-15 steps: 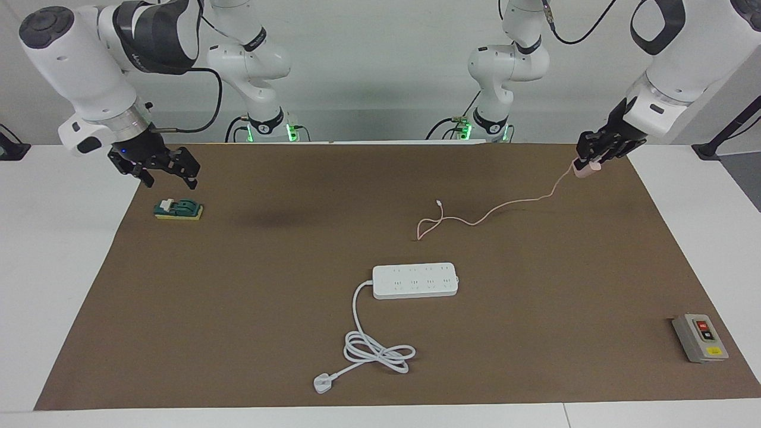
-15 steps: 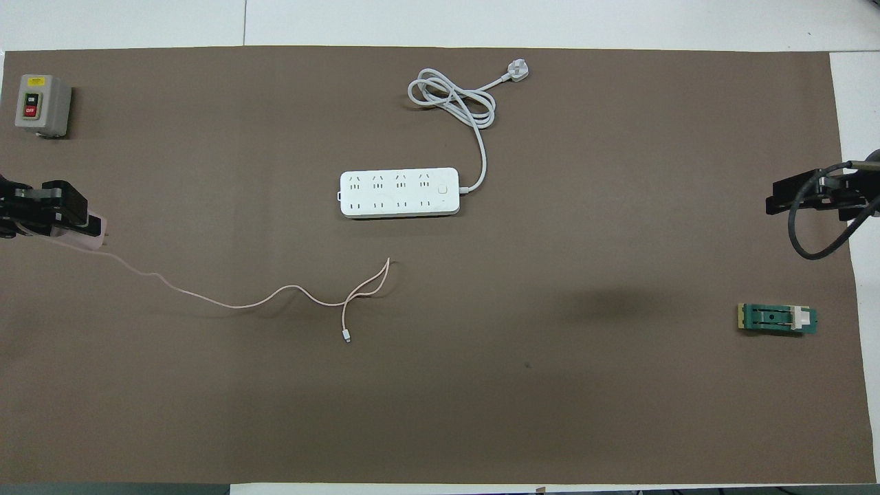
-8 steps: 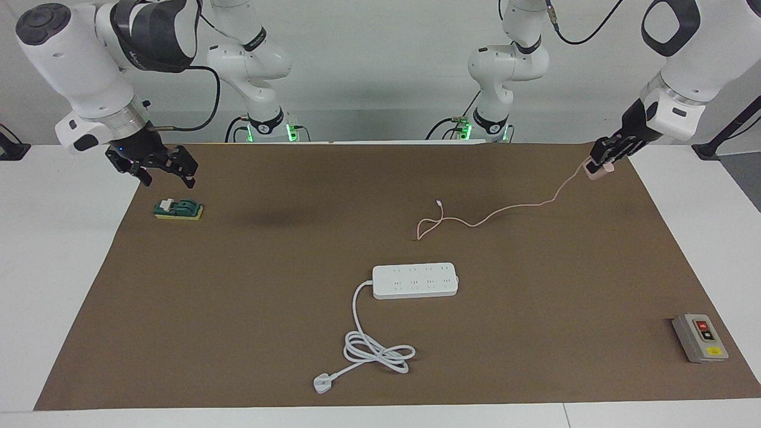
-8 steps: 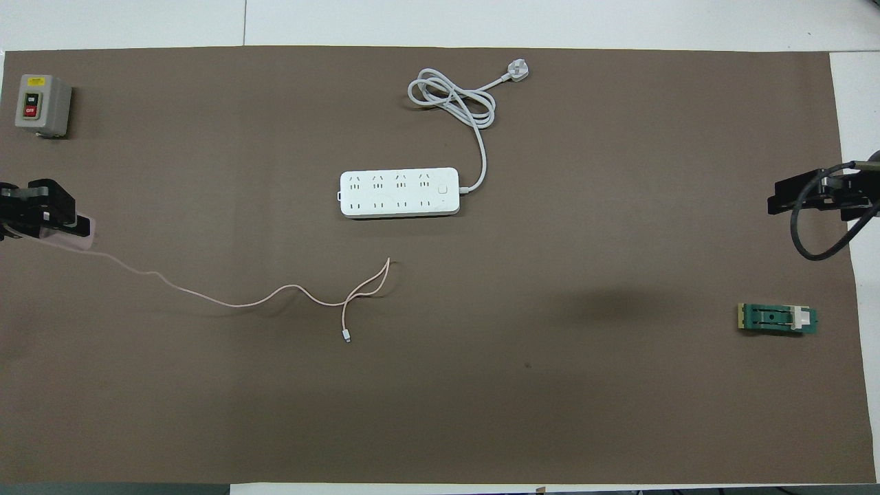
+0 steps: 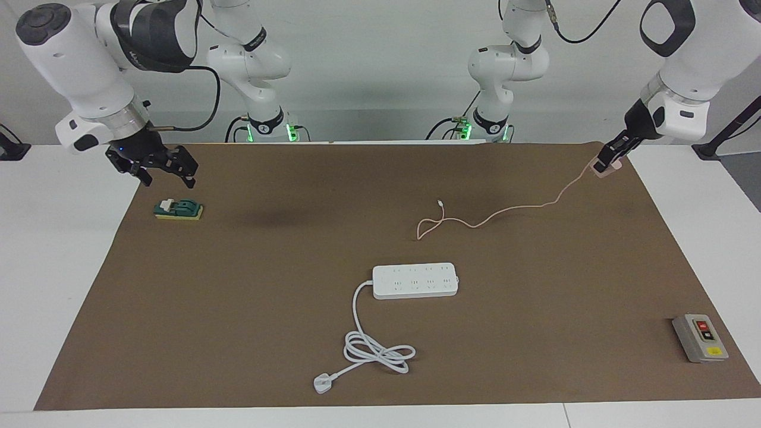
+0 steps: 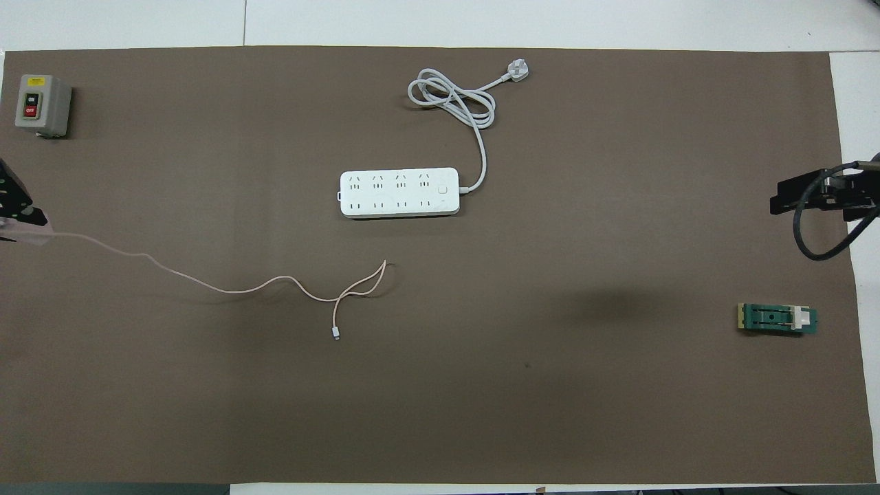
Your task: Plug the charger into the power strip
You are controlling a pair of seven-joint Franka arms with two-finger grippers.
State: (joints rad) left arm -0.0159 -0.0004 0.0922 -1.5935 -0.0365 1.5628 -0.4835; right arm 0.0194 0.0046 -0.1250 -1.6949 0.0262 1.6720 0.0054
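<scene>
Charger lifted in the left hand, strip not yet reached.

The left hand (image 5: 610, 159) is clamped on the charger (image 5: 606, 169), raised over the mat's edge at the left arm's end, apparently so the prongs hang free for turning; its cable (image 5: 505, 211) trails down onto the surface toward the strip (image 5: 415, 280), which lies mid-mat, sockets up, well apart. The right hand (image 5: 156, 168) waits spread wide above a green block (image 5: 178, 210).
</scene>
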